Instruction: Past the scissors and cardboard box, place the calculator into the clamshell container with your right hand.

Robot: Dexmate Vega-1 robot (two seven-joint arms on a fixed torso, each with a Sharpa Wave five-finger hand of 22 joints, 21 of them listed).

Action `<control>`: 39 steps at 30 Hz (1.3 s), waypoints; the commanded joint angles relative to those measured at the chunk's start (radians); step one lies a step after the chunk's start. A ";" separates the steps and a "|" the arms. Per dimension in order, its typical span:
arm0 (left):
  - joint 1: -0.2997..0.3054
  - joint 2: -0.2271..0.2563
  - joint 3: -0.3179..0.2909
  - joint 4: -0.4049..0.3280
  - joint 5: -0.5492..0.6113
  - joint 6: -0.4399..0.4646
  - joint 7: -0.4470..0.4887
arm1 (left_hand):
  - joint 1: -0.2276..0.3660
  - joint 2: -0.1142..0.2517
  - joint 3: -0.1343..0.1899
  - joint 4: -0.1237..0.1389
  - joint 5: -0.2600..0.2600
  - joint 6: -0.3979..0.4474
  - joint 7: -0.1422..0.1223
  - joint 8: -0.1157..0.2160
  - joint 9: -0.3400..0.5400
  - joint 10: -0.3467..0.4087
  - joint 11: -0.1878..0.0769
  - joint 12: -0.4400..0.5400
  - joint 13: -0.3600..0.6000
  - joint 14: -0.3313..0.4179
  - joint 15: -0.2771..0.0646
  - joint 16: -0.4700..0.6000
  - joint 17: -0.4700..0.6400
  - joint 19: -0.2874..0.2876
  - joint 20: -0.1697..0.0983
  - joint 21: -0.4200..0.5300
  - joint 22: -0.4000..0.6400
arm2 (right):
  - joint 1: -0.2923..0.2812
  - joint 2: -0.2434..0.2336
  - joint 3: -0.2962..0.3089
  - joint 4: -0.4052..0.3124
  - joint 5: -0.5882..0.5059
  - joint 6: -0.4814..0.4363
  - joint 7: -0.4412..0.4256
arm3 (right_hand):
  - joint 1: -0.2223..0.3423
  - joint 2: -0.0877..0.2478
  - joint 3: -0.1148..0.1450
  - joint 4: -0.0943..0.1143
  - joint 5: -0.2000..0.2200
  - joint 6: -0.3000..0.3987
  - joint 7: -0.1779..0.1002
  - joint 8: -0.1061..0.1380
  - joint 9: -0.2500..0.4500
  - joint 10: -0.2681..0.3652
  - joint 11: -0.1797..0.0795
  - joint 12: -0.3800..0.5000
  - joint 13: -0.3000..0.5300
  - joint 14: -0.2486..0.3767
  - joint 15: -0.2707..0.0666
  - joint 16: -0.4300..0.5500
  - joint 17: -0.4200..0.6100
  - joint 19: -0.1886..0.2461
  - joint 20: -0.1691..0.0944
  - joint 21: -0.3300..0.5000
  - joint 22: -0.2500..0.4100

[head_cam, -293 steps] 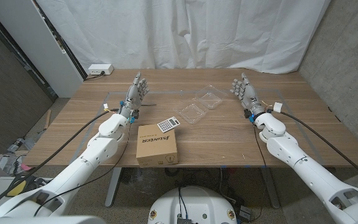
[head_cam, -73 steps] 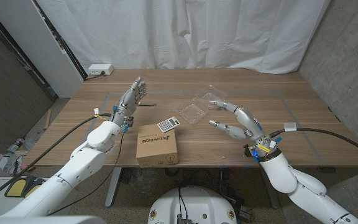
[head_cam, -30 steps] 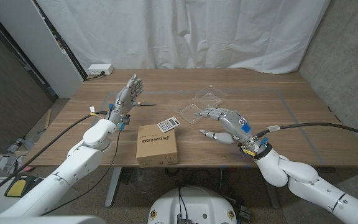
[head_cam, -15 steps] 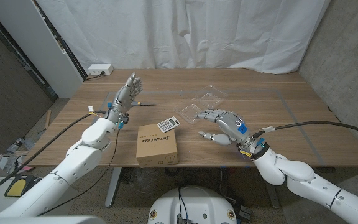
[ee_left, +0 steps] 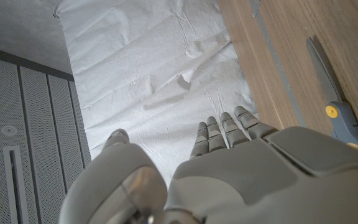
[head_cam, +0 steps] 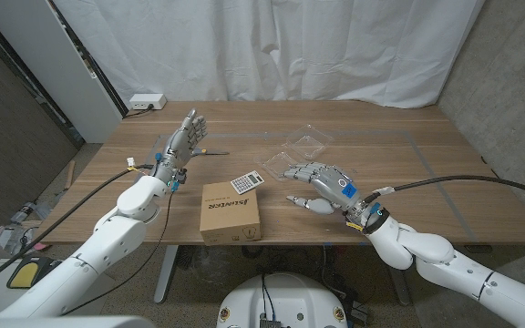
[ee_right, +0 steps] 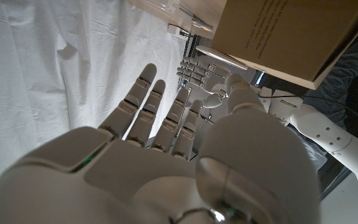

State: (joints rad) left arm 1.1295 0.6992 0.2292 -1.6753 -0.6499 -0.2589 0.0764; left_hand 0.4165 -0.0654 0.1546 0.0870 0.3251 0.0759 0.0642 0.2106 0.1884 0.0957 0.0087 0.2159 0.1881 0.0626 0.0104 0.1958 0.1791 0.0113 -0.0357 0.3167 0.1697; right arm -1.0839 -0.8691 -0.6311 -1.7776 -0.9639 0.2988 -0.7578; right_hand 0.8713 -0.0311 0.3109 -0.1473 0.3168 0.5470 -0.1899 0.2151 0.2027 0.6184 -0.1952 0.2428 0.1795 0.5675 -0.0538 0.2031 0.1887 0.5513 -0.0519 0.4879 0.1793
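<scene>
The grey calculator (head_cam: 246,182) lies flat on the far right corner of the cardboard box (head_cam: 231,211). The clear clamshell container (head_cam: 294,153) lies open beyond it, right of centre. My right hand (head_cam: 321,184) hovers just right of the calculator with fingers spread toward it and nothing in its grasp. The right wrist view looks over that hand (ee_right: 166,149) to the box (ee_right: 291,34). The scissors (head_cam: 215,153) lie near my raised, open left hand (head_cam: 187,137), and the left wrist view shows the scissors (ee_left: 334,106) beside that hand (ee_left: 229,168).
A white power strip (head_cam: 147,102) sits at the table's far left corner. A white curtain (head_cam: 272,46) hangs behind the table. Bare wood spreads over the table's right half (head_cam: 417,164). My left arm (ee_right: 328,137) appears past the box in the right wrist view.
My right hand has swung in from the table's right side to the middle and edged slightly left toward the calculator. The left hand has drifted a little left. The objects have not moved.
</scene>
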 commanded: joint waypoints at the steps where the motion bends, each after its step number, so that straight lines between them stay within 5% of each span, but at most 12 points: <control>1: 0.024 0.017 -0.012 -0.015 -0.010 0.010 -0.002 | 0.013 0.000 -0.006 0.001 0.006 0.009 -0.001 -0.002 0.003 0.005 -0.004 -0.004 0.006 0.005 0.000 -0.002 0.005 0.003 -0.002 -0.005 0.005 | 0.054 0.006 -0.049 0.033 -0.001 0.006 0.032 | 0.011 0.008 0.002 0.003 0.003 0.005 -0.006 0.003 0.001 0.009 -0.006 -0.002 0.002 0.008 -0.169 -0.001 0.002 0.012 -0.159 -0.001 0.005; 16: 0.018 0.019 -0.014 -0.020 -0.005 0.009 -0.003 | 0.013 0.002 -0.010 0.001 0.006 -0.001 0.000 -0.007 0.003 -0.005 -0.002 -0.009 0.006 -0.003 0.000 -0.005 0.005 -0.002 -0.001 -0.017 0.005 | 0.122 0.044 -0.104 0.092 -0.030 0.007 0.015 | 0.054 0.005 0.003 -0.007 0.005 -0.021 -0.019 -0.012 0.002 -0.019 -0.012 -0.022 0.003 -0.026 -0.166 -0.017 0.002 -0.003 -0.161 -0.016 0.009; 39: 0.057 0.027 -0.033 -0.056 0.001 0.015 0.029 | 0.014 0.004 -0.015 0.002 0.005 -0.001 -0.001 -0.008 0.003 -0.004 -0.002 -0.009 0.006 -0.004 0.002 -0.005 0.005 -0.001 -0.001 -0.027 0.005 | 0.201 0.063 -0.167 0.145 -0.070 -0.008 0.000 | 0.066 0.010 -0.018 0.015 0.011 -0.073 -0.007 -0.019 0.003 -0.078 -0.010 -0.039 0.004 -0.104 -0.148 -0.024 0.008 -0.049 -0.149 -0.050 0.012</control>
State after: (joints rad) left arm 1.1662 0.7206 0.2059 -1.7093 -0.6520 -0.2495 0.0935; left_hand 0.4217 -0.0602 0.1438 0.0898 0.3251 0.0758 0.0642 0.2032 0.1883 0.0920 0.0051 0.2083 0.1881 0.0611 0.0118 0.1920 0.1791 0.0113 -0.0356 0.2919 0.1697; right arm -0.9204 -0.8141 -0.7701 -1.6598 -1.0143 0.2851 -0.7383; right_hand 0.9345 -0.0261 0.2925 -0.1350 0.3232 0.4719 -0.1971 0.1955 0.2024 0.5462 -0.2051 0.2031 0.1793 0.4670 -0.0436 0.1806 0.1935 0.5075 -0.0482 0.4429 0.1887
